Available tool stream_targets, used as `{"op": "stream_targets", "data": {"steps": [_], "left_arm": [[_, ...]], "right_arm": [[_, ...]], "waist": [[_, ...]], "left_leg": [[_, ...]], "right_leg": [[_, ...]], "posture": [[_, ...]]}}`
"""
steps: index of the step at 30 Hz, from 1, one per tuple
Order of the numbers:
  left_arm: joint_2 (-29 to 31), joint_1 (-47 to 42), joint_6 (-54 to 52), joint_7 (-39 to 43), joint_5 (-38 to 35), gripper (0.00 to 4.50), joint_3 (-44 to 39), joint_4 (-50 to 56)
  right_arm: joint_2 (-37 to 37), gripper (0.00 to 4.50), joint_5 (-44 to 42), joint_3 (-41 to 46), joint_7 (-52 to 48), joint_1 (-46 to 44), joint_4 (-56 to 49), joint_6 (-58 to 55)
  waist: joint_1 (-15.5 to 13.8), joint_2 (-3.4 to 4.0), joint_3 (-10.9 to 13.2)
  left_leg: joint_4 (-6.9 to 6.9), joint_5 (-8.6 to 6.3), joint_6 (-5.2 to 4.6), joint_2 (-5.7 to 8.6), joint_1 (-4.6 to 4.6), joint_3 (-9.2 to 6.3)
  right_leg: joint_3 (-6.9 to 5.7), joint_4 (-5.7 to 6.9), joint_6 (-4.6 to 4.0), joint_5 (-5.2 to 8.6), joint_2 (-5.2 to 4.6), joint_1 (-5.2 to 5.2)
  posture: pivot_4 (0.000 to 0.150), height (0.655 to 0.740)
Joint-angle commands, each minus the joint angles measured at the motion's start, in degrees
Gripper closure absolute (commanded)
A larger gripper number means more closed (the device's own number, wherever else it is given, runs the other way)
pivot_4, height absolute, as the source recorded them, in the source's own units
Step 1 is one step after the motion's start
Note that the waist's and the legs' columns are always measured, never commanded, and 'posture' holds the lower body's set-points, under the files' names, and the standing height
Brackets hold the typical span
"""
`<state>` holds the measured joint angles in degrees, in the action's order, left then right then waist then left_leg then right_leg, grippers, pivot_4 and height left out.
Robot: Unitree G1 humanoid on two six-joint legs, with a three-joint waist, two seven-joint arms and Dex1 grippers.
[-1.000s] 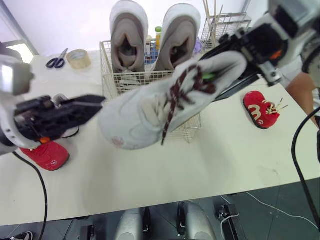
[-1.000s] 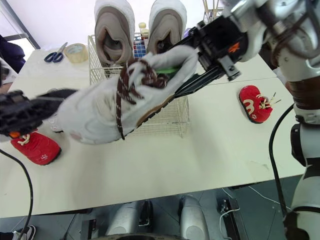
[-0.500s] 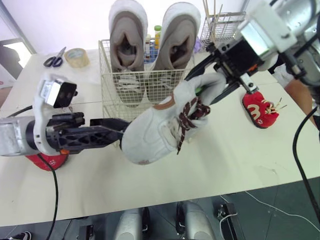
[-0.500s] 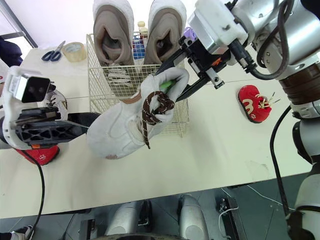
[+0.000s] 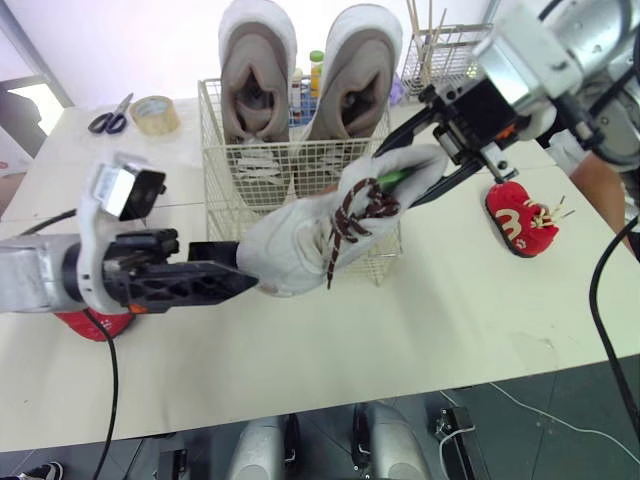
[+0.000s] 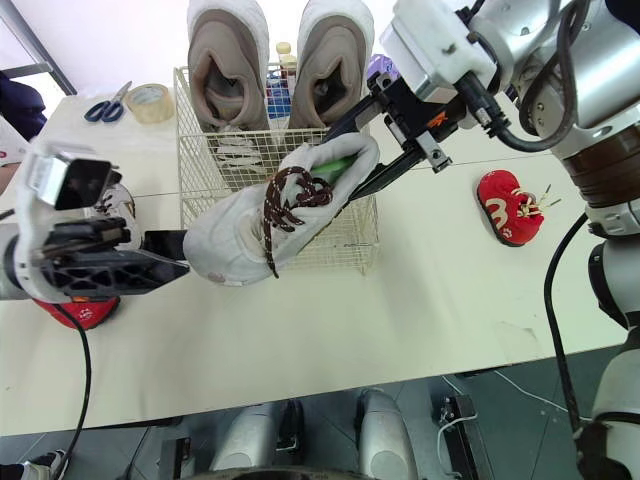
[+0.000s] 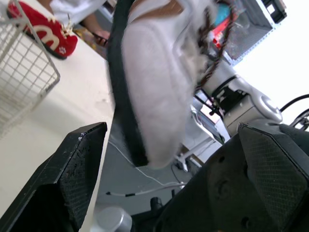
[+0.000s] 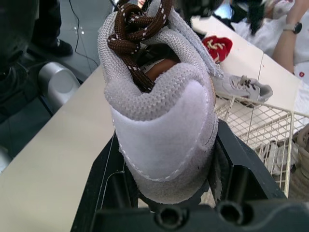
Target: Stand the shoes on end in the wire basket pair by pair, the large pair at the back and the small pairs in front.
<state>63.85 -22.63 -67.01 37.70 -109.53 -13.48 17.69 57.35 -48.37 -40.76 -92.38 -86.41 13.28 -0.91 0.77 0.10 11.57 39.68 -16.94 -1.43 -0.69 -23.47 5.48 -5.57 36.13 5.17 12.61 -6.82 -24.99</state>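
A second ago my right hand (image 5: 395, 178) had the grey shoe (image 5: 300, 245) lifted high in front of me. It then dipped the toe toward the table (image 5: 450, 320), and now the shoe is lower and nearly level. It hangs at the front wall of the wire basket (image 5: 228, 165) with its toe pointing to 8 o'clock. That hand is clamped across the heel, one finger on each side (the wrist view shows this plainly).

My left hand (image 5: 228, 268) has swung in from 9 o'clock and its fingers stand apart just off the toe. I cannot tell whether they touch it yet.

The large pair (image 5: 258, 90) already stands on end at the back of the basket, at 12 o'clock, so the front space is free for this shoe. I judge the two hands are set to pass it from right to left, the left taking the toe while the right lets go of the heel.

One red shoe (image 5: 520, 218) waits on the table at 3 o'clock of the basket. Another red shoe (image 5: 95, 322) lies at 8 o'clock, under my left arm.
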Motion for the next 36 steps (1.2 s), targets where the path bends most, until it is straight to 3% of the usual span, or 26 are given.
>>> {"op": "stream_targets", "data": {"steps": [1,3,11,12,17,22,25,28,31,36], "left_arm": [[-1.6,-1.8,1.3,-0.5,1.9,0.0,0.9,1.2],[-3.3,-2.7,2.2,-1.6,2.1,0.0,1.5,1.4],[-6.0,-2.5,4.1,-5.5,-0.2,3.79,0.4,1.5],[-6.2,-2.3,4.5,-6.3,-0.8,3.79,0.1,1.6],[-8.8,0.9,9.0,-10.6,-3.4,3.83,-3.7,3.3],[-15.1,4.9,16.3,-15.9,-3.5,3.83,-7.6,8.2],[-21.1,5.2,22.4,-20.4,-3.5,3.83,-8.0,11.7],[-25.8,4.2,26.6,-23.3,-2.8,3.83,-6.2,14.1],[-31.2,1.7,29.6,-24.5,0.1,3.83,-3.0,14.6],[-35.7,-0.9,30.6,-23.3,3.5,3.83,0.1,13.1]], "right_arm": [[0.5,2.97,-2.8,2.2,-0.1,-2.6,-1.8,-0.9],[0.5,2.97,-3.1,2.2,-0.1,-2.5,-2.2,-1.5],[0.2,2.97,-2.4,3.7,-0.1,-1.7,-1.5,-4.0],[-0.2,2.97,-1.9,4.5,-0.1,-1.6,-0.9,-4.4],[-1.2,0.68,4.3,12.4,1.2,-0.1,5.7,-8.8],[2.2,0.68,8.1,24.3,9.1,6.1,11.9,-19.2],[2.7,0.68,-6.6,38.9,20.0,14.3,6.5,-38.5],[-2.5,0.68,-24.5,51.4,35.4,21.6,-2.1,-52.7],[-10.3,0.68,-38.1,56.8,53.0,30.0,-12.7,-56.2],[-17.7,0.68,-45.3,56.5,67.4,35.2,-21.4,-56.2]], "waist": [[0.0,0.0,0.0],[0.0,0.0,0.0],[0.0,-0.01,0.0],[0.0,-0.01,0.0],[-0.1,-0.01,0.0],[-0.6,-0.1,0.0],[-1.1,-0.11,0.0],[-1.1,-0.08,0.0],[-1.1,-0.11,-0.1],[-1.6,-0.1,-0.1]], "left_leg": [[0.0,0.0,0.0,0.0,0.0,0.0],[0.0,0.0,0.0,0.0,0.0,0.0],[0.02,0.0,0.0,0.0,0.0,-0.01],[0.02,0.0,0.0,0.0,0.0,0.0],[0.04,0.0,0.0,0.0,0.0,-0.01],[0.11,-0.01,0.01,0.03,-0.02,-0.09],[0.19,-0.03,-0.01,0.04,-0.03,-0.13],[0.24,-0.03,-0.02,-0.02,-0.03,-0.14],[0.23,0.01,0.04,-0.15,0.05,-0.15],[0.31,0.03,0.0,-0.04,0.06,-0.19]], "right_leg": [[0.0,0.0,0.0,0.0,0.0,0.0],[0.0,0.0,0.0,0.0,0.0,0.0],[0.0,0.01,0.0,0.0,0.0,0.01],[0.0,0.01,0.0,0.0,0.0,0.01],[0.0,-0.01,0.0,-0.01,-0.01,0.03],[-0.02,-0.1,-0.03,-0.01,-0.03,0.14],[0.03,-0.15,-0.1,-0.04,-0.08,0.22],[0.03,-0.09,-0.16,-0.09,-0.21,0.22],[0.01,-0.06,-0.21,-0.14,-0.07,0.26],[-0.07,-0.04,-0.13,-0.18,0.08,0.4]], "posture": [[0.15,0.74],[0.15,0.74],[0.15,0.74],[0.15,0.74],[0.15,0.74],[0.15,0.74],[0.15,0.74],[0.15,0.74],[0.15,0.74],[0.15,0.74]]}}
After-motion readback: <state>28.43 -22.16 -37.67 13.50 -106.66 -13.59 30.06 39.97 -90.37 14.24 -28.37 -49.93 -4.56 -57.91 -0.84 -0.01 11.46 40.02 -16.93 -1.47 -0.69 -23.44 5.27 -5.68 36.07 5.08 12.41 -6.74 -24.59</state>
